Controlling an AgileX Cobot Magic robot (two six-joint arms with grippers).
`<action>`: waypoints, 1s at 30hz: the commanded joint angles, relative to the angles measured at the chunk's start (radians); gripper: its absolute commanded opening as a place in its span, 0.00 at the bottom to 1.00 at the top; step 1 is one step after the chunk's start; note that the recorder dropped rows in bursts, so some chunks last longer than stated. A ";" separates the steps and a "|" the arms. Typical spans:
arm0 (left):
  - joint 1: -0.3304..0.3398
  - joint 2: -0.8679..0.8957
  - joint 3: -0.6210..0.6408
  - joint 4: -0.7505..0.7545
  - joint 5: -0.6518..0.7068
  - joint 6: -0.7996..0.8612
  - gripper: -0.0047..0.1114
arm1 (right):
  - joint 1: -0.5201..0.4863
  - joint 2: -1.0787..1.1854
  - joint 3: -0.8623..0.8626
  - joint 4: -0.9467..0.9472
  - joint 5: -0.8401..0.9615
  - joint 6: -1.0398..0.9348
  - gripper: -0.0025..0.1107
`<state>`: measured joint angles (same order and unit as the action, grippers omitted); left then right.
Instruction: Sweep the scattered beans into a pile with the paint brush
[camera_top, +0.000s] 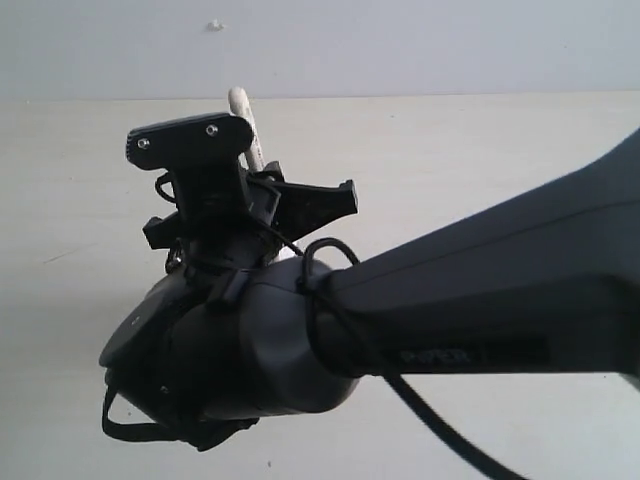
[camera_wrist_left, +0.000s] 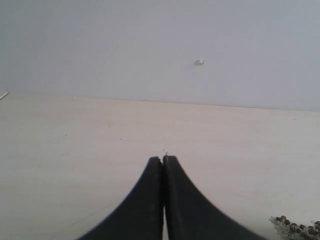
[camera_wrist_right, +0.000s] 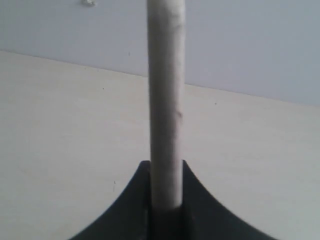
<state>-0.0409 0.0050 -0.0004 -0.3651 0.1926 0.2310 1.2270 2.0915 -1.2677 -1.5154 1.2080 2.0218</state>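
Observation:
My right gripper (camera_wrist_right: 166, 167) is shut on the paint brush's pale handle (camera_wrist_right: 166, 90), which rises straight out from between the two dark fingers. In the exterior view only the handle's rounded end (camera_top: 240, 100) shows above the right arm's wrist (camera_top: 210, 190); bristles and ferrule are hidden. My left gripper (camera_wrist_left: 163, 159) is shut with nothing in it, over bare tabletop. A small patch of reddish-brown beans (camera_wrist_left: 297, 227) with whitish grains lies at the corner of the left wrist view. The frame's edge cuts it off, so I cannot tell if it is the pile.
The right arm's dark body (camera_top: 480, 300) fills the lower half of the exterior view and hides the table beneath it. The pale tabletop (camera_top: 450, 150) runs back to a white wall with a small bump (camera_top: 214, 25).

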 joint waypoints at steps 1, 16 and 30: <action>-0.007 -0.005 0.000 -0.008 0.003 0.001 0.04 | 0.000 -0.044 -0.006 -0.031 0.013 -0.115 0.02; -0.007 -0.005 0.000 -0.008 0.003 0.001 0.04 | -0.120 0.107 -0.006 -0.087 -0.113 0.004 0.02; -0.007 -0.005 0.000 -0.008 0.003 0.001 0.04 | -0.012 0.009 -0.008 -0.029 0.013 -0.131 0.02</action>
<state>-0.0409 0.0050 -0.0004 -0.3651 0.1943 0.2310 1.2000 2.1334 -1.2696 -1.5711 1.1932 1.9714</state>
